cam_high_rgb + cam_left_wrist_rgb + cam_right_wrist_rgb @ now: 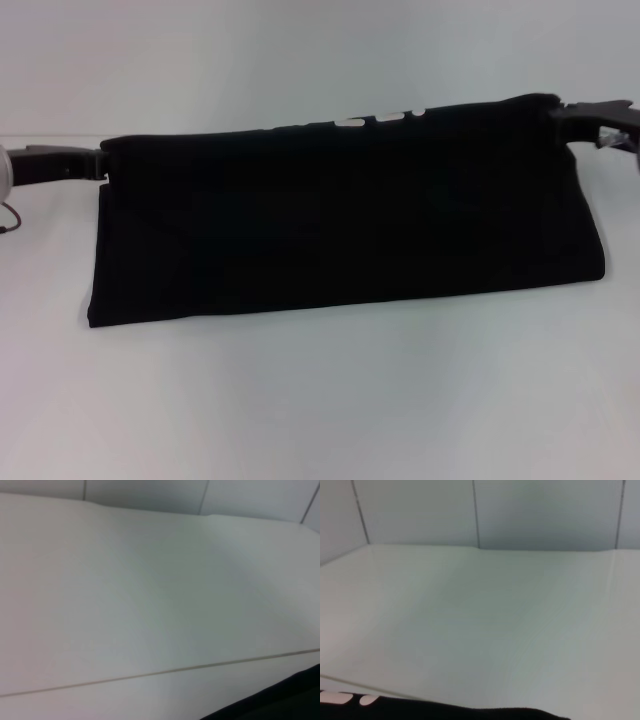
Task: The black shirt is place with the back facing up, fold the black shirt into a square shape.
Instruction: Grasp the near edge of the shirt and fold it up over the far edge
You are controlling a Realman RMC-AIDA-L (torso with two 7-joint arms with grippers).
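Observation:
The black shirt [340,225] is stretched wide across the white table [320,400]. Its top edge is lifted between the two grippers and its lower edge rests on the table. My left gripper [100,160] pinches the shirt's upper left corner. At the upper right corner, slightly higher, my right gripper [558,110] pinches the cloth. Small white marks [380,120] show along the raised top edge. A strip of the black shirt [280,702] fills one corner of the left wrist view. The right wrist view shows its edge [470,713] with white marks [340,698].
The white table extends in front of the shirt and beyond it to a pale panelled wall [545,510]. A thin seam [150,674] crosses the tabletop. A dark cable [10,215] hangs by the left arm.

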